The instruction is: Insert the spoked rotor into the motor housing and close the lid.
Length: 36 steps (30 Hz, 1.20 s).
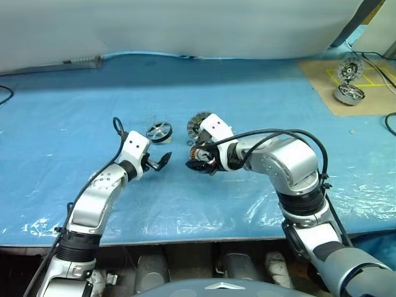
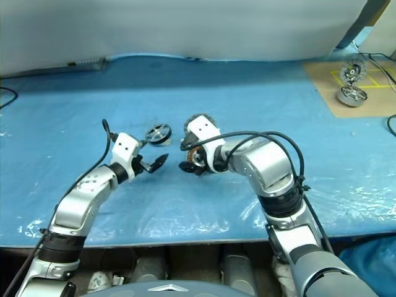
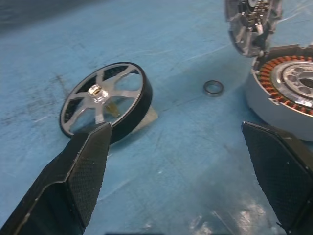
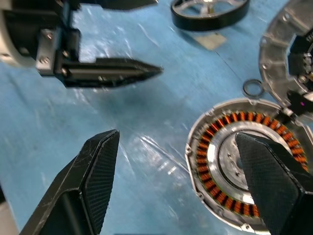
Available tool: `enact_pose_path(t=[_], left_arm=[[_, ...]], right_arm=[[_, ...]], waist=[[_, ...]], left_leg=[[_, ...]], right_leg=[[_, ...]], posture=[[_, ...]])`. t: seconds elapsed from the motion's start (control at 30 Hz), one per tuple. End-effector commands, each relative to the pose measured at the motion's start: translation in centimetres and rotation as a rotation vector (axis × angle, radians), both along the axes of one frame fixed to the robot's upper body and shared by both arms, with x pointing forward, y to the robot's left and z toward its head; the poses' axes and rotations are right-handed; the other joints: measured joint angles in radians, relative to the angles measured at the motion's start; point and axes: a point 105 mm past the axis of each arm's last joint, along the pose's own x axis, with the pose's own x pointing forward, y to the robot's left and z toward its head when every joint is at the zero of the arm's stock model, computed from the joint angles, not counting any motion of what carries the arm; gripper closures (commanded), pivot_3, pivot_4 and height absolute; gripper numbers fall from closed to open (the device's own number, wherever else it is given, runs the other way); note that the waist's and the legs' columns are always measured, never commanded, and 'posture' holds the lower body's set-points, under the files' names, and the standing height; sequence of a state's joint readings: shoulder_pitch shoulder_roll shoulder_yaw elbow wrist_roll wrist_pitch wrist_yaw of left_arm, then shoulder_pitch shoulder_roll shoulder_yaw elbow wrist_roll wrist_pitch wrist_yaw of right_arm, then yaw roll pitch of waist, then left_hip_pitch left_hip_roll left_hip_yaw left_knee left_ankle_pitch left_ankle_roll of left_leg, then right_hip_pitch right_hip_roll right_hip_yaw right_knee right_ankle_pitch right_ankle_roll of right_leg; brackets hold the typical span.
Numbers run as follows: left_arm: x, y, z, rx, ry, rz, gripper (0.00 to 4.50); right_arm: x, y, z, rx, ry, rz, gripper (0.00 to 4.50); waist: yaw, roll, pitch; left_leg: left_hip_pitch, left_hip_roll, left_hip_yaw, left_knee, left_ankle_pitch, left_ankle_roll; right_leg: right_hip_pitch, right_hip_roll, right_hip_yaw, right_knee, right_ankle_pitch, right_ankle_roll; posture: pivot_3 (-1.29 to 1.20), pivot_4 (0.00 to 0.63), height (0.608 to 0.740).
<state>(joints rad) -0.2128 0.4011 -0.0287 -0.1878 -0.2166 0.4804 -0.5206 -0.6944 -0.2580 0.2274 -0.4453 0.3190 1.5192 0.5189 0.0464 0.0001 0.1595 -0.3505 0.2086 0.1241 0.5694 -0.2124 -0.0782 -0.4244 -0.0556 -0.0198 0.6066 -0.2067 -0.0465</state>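
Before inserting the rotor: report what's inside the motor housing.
Inside the motor housing: a ring of copper coils around a silver centre plate. The right gripper's finger covers part of it.

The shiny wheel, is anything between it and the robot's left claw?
No. The spoked rotor rests tilted on the blue sheet just beyond the open left gripper, with only bare sheet between. A small metal ring lies off toward the motor housing.

Lab bench (image 1: 74, 111): blue sheet, motor parts (image 1: 348, 93)
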Motion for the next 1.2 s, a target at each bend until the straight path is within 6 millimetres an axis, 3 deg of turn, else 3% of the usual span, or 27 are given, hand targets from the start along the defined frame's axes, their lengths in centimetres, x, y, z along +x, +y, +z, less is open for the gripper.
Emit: enact_pose_path(t=[0.03, 0.2, 0.4, 0.53, 0.8, 1.2], left_arm=[[-0.6, -0.7, 1.1, -0.001, -0.013, -0.111, 0.0], [-0.6, -1.7, 0.6, 0.073, 0.024, -0.243, 0.0], [0.6, -2.7, 0.1, 0.124, 0.059, -0.317, 0.0], [2.3, -2.8, 0.0, 0.163, 0.048, -0.303, 0.89], [4.9, -2.6, -0.6, 0.187, 0.065, -0.293, 0.89], [7.2, -6.1, -1.1, 0.226, 0.07, -0.391, 0.89]], right_arm=[[-0.4, 0.0, 1.6, 0.119, -0.125, 0.048, 0.46], [-0.3, -2.1, 2.0, 0.206, -0.33, -0.003, 0.46], [-0.4, -4.3, 0.4, 0.234, -0.348, -0.099, 0.46], [-0.7, -5.0, -0.2, 0.225, -0.356, -0.139, 0.41], [-1.4, -6.5, -0.2, 0.215, -0.411, -0.195, 0.41], [-2.1, -7.7, -2.1, 0.213, -0.434, -0.24, 0.41]], waist=[[0.001, 0.0, 0.0], [0.01, 0.0, 0.0], [0.003, 0.0, 0.0], [-0.002, 0.0, 0.0], [0.002, 0.0, 0.0], [0.024, 0.0, 0.001]], left_leg=[[0.0, 0.0, 0.0, 0.0, 0.0, 0.0], [0.0, 0.0, 0.0, -0.001, 0.0, 0.0], [0.0, -0.001, 0.001, 0.0, 0.0, 0.0], [-0.001, -0.001, 0.001, -0.001, 0.0, 0.0], [-0.002, -0.001, 0.001, -0.002, 0.0, 0.0], [-0.002, -0.002, 0.0, -0.003, 0.0, 0.0]], right_leg=[[0.0, 0.0, 0.0, 0.0, 0.0, 0.0], [0.0, 0.0, 0.0, 0.0, 0.0, 0.0], [0.0, 0.0, 0.0, 0.0, 0.0, 0.001], [0.0, 0.0, 0.001, -0.001, 0.0, 0.001], [0.0, 0.0, 0.001, -0.001, 0.0, 0.001], [0.001, -0.001, 0.001, -0.002, -0.001, 0.002]], posture=[[0.0, 0.15, 0.74], [0.0, 0.15, 0.74], [0.0, 0.15, 0.74], [0.0, 0.15, 0.74], [0.0, 0.15, 0.74], [0.0, 0.15, 0.74]])
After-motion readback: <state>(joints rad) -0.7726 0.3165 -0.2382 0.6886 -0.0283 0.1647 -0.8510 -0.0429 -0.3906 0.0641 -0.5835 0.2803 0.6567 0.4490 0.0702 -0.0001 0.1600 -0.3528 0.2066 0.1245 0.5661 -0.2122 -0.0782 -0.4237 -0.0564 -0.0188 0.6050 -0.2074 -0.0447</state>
